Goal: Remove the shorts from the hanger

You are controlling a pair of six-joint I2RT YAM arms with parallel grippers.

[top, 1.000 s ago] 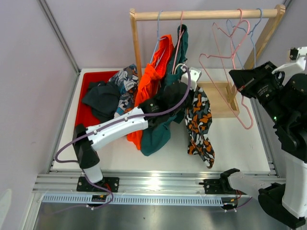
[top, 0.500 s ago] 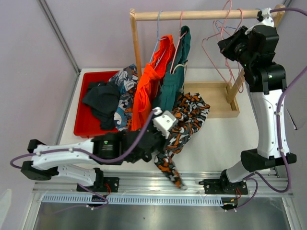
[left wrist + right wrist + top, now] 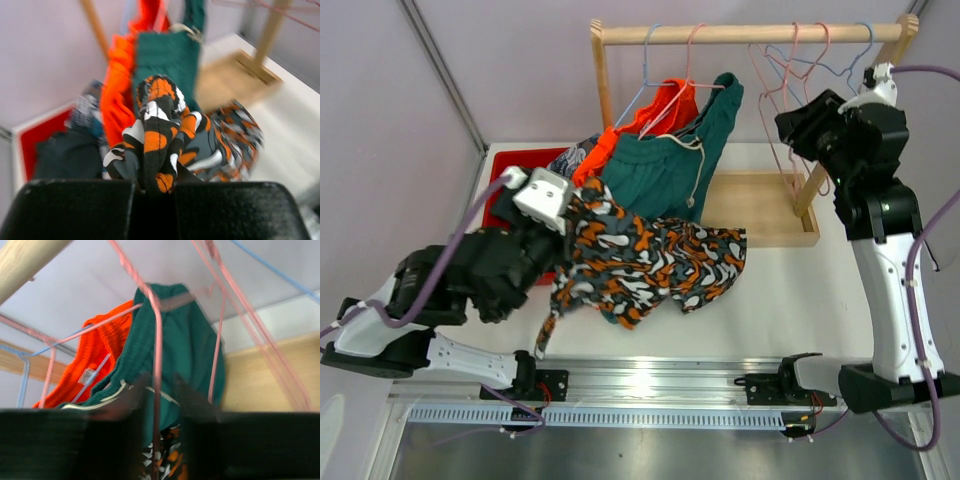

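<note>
Now, left gripper [image 3: 563,214] [image 3: 152,186]: my fingers are clamped tight on a bunch of the print shorts, held up over the table's left side.
Print shorts [image 3: 650,262] [image 3: 156,125]: orange, black and white, off the rail; they stretch rightward from my grip, high over the table [image 3: 800,290], in front of the teal shorts.
Tray [image 3: 503,165]: red, at the back left, mostly hidden behind my left arm.
Dark shorts [image 3: 67,155]: lying in the tray.
Blue-white shorts [image 3: 575,156] [image 3: 86,107]: heaped at the tray's right edge, just beside the orange shorts.
Orange shorts [image 3: 665,105] [image 3: 116,87] [image 3: 82,367]: on the rail, hanging left of the teal pair and touching it.
Teal shorts [image 3: 670,168] [image 3: 165,55] [image 3: 185,335]: draped on a pink hanger [image 3: 156,340], white drawstring dangling.
Right gripper [image 3: 788,122] [image 3: 165,392]: raised near the rail's right end; my fingers stand apart, with the pink hanger's wire running between them, and I cannot tell if they touch it.
Empty hangers [image 3: 798,70]: pink and blue, bunched by my right gripper.
Rail [image 3: 740,32]: wooden, across the back.
</note>
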